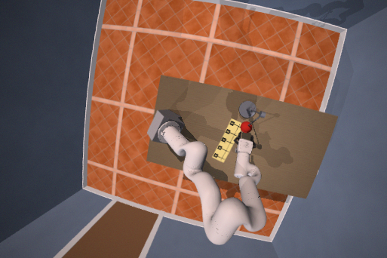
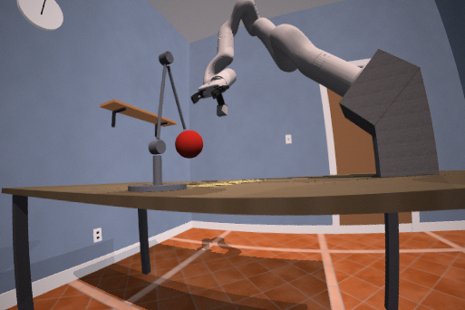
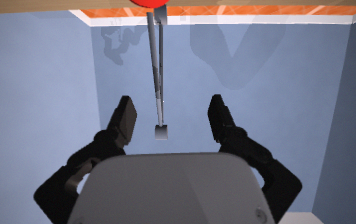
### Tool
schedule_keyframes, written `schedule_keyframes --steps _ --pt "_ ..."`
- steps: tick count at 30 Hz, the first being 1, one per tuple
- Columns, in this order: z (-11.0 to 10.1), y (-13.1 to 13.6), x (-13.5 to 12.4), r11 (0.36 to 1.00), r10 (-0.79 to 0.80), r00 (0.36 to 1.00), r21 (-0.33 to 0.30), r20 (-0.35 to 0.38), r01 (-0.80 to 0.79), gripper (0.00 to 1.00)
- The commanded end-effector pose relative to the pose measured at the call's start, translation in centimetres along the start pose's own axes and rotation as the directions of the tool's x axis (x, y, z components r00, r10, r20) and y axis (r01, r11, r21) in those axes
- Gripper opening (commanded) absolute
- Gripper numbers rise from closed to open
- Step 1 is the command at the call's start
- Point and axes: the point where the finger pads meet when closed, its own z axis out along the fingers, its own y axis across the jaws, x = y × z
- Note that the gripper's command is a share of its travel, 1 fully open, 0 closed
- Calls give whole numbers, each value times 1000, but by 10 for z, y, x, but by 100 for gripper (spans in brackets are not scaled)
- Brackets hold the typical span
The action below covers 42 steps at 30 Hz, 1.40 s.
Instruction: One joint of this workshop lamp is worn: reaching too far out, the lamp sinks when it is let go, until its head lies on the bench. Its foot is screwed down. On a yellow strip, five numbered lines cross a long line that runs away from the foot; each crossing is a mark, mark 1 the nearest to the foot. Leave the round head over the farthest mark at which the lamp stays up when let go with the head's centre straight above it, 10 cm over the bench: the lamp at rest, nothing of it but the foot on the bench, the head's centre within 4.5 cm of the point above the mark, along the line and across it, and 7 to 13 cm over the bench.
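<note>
The lamp stands on its round grey foot (image 1: 247, 109) (image 2: 157, 187) on the bench (image 1: 289, 158) (image 2: 302, 199). Its two thin rods (image 2: 174, 92) (image 3: 156, 55) fold at a high elbow joint (image 2: 166, 57) (image 3: 161, 132). The round red head (image 1: 246, 127) (image 2: 188, 144) (image 3: 147, 2) hangs clear above the bench, close to the foot end of the yellow strip (image 1: 226, 140) (image 2: 225, 182). My gripper (image 1: 247, 137) (image 2: 209, 103) (image 3: 172, 104) is open and empty. It hangs in the air above the head, on the side away from the foot. In the wrist view the rods show in the gap between the fingers, untouched.
My arm's grey base block (image 1: 161, 124) (image 2: 392, 118) stands at one end of the bench. A wooden wall shelf (image 2: 134, 112) hangs behind the lamp. A door (image 2: 352, 150) is behind the base block.
</note>
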Motion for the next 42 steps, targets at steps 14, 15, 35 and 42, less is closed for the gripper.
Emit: schedule_keyframes --steps 14,15,35,42 --pt "34 -29 4 1000 -5 1000 -22 -12 4 100" --pt "36 -28 4 1000 -5 1000 -21 -12 4 100" --pt "79 -29 5 1000 -4 1000 -29 -14 3 100" --pt "91 -30 6 999 -4 1000 -32 -14 3 100"
